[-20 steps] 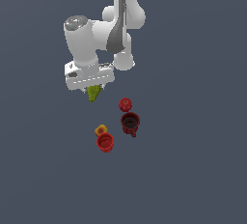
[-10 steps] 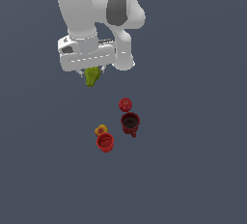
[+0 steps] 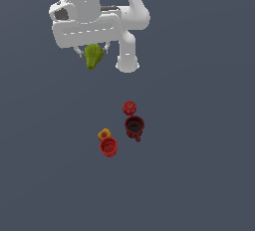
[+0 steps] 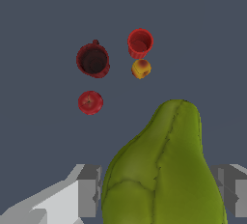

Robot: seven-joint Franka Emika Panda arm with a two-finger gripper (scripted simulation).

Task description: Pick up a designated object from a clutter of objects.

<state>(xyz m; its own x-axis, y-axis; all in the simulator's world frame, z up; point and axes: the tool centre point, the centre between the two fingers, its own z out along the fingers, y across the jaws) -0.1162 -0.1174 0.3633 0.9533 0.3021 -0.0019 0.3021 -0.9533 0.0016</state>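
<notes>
In the exterior view, the white robot arm (image 3: 127,23) is seen in the upper part of the picture, high above the dark grey floor (image 3: 199,175). Under its wide white hand, the gripper (image 3: 92,52) is closed on the yellow-green pear-shaped fruit (image 3: 93,56), which is held in the air with its narrower end pointing down. Well below it, 4 small items are left on the floor: a round red fruit (image 3: 129,107), a dark red mug (image 3: 134,127) just beside it, a small yellow-orange fruit (image 3: 104,134), and a bright red cup (image 3: 108,147) touching that fruit. The pear is well apart from this group.

In the wrist view, the yellow-green pear (image 4: 166,175) is seen very near the camera, between 2 grey fingers (image 4: 89,189), which are pressed against its sides. Far behind it, the dark red mug (image 4: 93,60), the bright red cup (image 4: 140,43), the yellow-orange fruit (image 4: 141,68) and the round red fruit (image 4: 90,102) are seen on the floor. Both cups are standing upright with their openings up.
</notes>
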